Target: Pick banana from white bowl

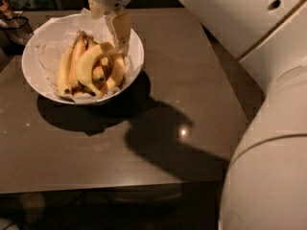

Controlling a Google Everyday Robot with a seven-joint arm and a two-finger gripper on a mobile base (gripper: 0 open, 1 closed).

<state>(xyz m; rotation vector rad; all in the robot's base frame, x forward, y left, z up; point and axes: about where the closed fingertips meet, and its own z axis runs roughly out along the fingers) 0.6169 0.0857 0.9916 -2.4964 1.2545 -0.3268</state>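
Item: banana [86, 67], in bowl [33, 75] at far left of table [201, 90], lying over shorter bananas [64, 73]; gripper [122, 44] at its far end, grip state cannot be told; risk: an end-hold may let the curved fruit swing, slip or drag neighbours.

Plastic gripper [119, 40] over paper-lined bowl [34, 78] (glossy table [192, 80]).
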